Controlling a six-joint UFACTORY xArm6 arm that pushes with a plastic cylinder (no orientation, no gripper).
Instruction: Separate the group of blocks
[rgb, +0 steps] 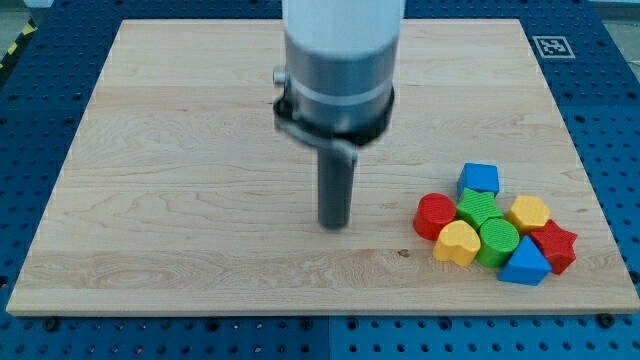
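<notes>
Several blocks sit packed together at the view's lower right of the wooden board. A blue cube is at the group's top. Below it a green block sits between a red cylinder on the left and a yellow hexagon on the right. In the lower row are a yellow heart, a green cylinder, a blue triangle and a red star. My tip moves low over the board to the left of the group, about a block's width from the red cylinder, touching nothing.
The board lies on a blue perforated table. A black-and-white marker tag sits beyond the board's top right corner. The arm's grey body hangs over the board's upper middle.
</notes>
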